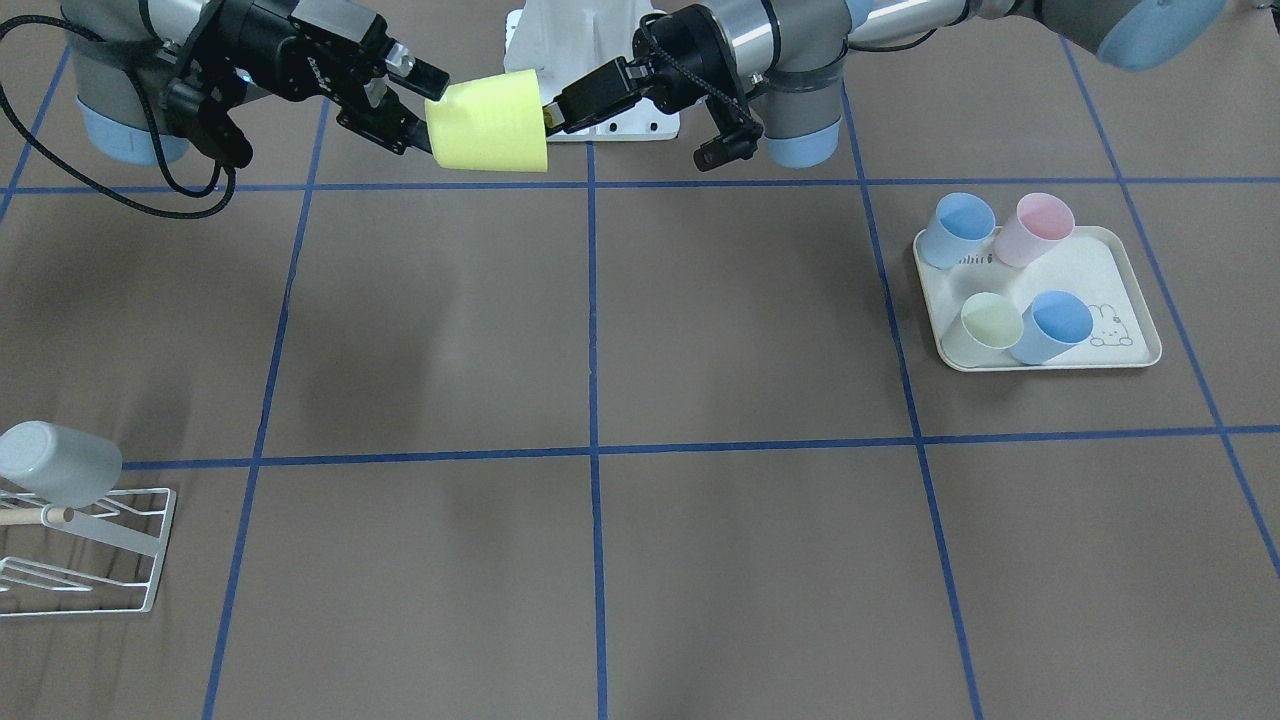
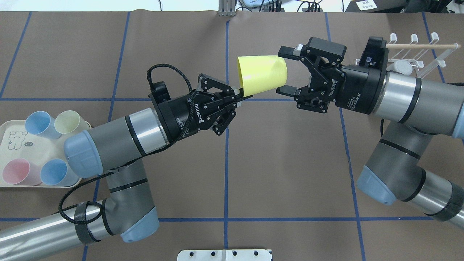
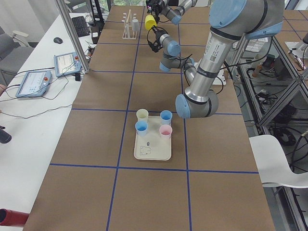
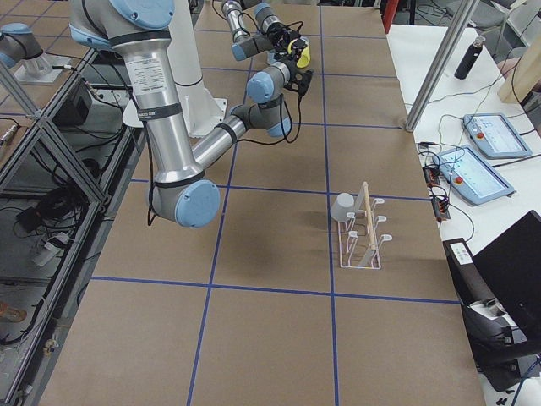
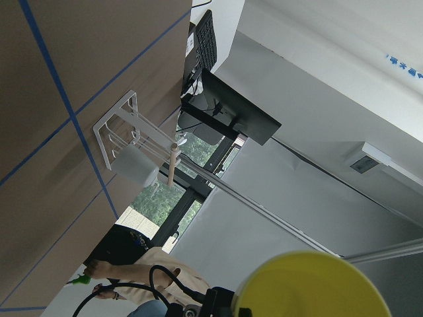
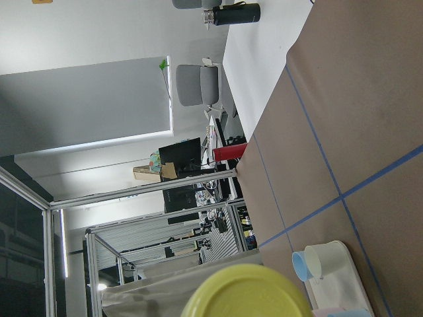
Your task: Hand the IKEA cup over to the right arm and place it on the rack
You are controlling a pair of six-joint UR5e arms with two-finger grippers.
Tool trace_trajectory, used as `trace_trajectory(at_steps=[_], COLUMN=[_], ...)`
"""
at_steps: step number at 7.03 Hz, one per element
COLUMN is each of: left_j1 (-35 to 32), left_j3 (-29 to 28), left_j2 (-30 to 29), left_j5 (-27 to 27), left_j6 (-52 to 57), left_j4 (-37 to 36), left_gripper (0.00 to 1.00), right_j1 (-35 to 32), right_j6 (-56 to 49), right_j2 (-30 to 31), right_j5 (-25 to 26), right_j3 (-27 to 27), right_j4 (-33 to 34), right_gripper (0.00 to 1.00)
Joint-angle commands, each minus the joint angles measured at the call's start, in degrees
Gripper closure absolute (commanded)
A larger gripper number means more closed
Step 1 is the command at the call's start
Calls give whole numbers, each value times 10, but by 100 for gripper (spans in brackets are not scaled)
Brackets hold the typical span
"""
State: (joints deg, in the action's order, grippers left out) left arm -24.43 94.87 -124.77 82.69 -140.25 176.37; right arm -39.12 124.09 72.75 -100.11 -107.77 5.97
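Pinching the rim of the yellow cup (image 2: 262,74), the left pincer (image 2: 240,95) holds it above the worktop (image 2: 290,163) while the right pincer (image 2: 286,70) stands open, jaws straddling its base

Yellow cup (image 3: 150,21) between the grippers, far end; tray (image 3: 153,153) well apart.

Tray (image 2: 34,152) left, cup (image 2: 261,75) centre, rack (image 2: 420,46) right
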Motion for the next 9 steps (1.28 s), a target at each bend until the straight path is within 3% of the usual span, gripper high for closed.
trace_trajectory(at_steps=[1,4,6,7,9], left_j1=[7,18,26,26,26], left_j3=[-1,-1,0,1,7], left_j2=[-5,-6,-9,-10,-9], left_j5=[-1,-12,-24,-25,-26], left_j6=[1,1,21,21,22], left_j4=[0,0,0,0,0], left_gripper=[100,100,100,100,100], right_j1=[2,2,2,2,1], right_j6=[0,1,4,6,26], right_j2=[-2,-2,-2,-2,-1], right_j5=[0,1,1,0,0], right_j3=[1,3,4,4,0], right_j4=[0,-1,-2,-2,-3], right_gripper=[2,11,12,21,73])
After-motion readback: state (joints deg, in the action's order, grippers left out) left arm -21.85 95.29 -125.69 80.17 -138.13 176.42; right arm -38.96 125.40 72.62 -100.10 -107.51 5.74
